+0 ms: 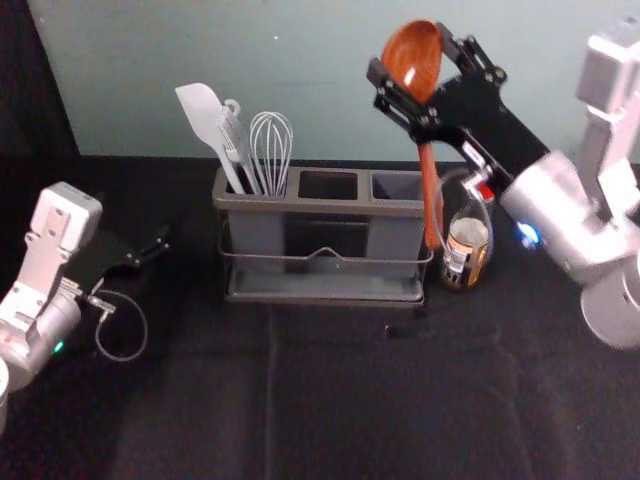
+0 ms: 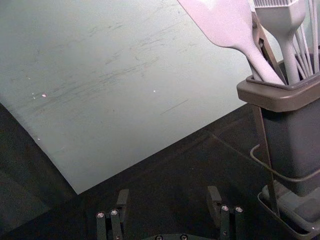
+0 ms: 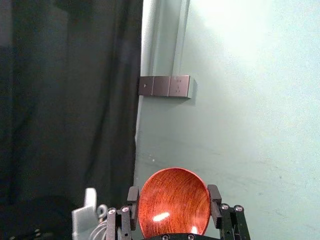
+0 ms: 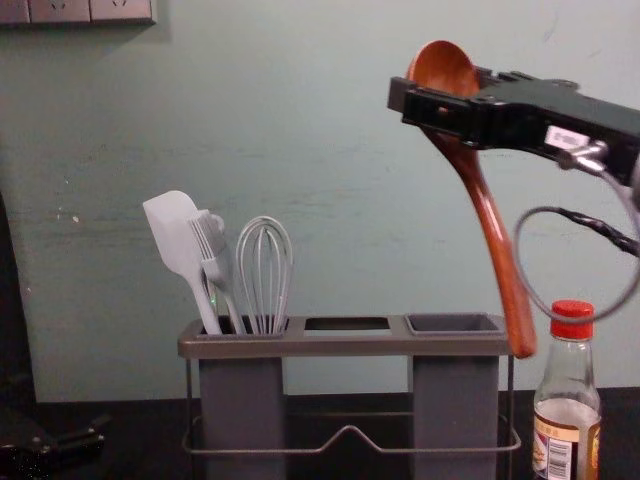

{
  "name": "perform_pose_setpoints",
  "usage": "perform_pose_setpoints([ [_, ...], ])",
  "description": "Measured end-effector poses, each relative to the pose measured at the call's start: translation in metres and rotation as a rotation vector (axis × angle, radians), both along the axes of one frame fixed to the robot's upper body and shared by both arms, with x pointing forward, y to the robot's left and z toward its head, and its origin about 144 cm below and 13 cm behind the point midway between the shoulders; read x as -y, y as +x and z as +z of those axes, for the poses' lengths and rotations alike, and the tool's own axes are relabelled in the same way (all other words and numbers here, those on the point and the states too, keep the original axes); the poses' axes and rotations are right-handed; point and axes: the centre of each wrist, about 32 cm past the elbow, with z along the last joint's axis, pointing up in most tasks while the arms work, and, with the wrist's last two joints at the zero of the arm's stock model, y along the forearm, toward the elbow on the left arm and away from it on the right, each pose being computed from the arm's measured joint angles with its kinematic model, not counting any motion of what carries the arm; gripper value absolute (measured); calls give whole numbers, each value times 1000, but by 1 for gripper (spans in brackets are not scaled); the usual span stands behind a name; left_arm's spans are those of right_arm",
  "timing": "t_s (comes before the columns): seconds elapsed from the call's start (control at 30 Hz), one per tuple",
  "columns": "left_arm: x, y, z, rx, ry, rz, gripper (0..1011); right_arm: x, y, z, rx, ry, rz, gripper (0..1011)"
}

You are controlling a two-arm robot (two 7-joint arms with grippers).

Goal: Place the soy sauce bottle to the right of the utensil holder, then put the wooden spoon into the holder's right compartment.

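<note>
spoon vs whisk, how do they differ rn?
- Look: wooden spoon is red-brown with a solid bowl; whisk is light grey with open loops.
- State: spoon hangs from the right pincer, outside the holder; whisk stands in the left compartment.
Shared: both have their heads up.

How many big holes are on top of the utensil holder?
3. The left opening has the whisk and spatula standing in it; the middle opening and right opening follow in a row, both empty. None seems hidden.
</note>
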Motion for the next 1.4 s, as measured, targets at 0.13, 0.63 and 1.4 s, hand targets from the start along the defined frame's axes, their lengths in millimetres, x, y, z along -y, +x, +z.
perform_pose_setpoints([
  [0.13, 0, 0, 0, 0, 0, 0, 1005, -5, 15, 2, 7, -5, -6, 842],
  [0.63, 0, 0, 0, 0, 0, 0, 1005, -32, 70, 9, 17, -36, -60, 841],
  [1.4, 0, 0, 0, 0, 0, 0, 1005, -37, 82, -15, -16, -50, -94, 841],
])
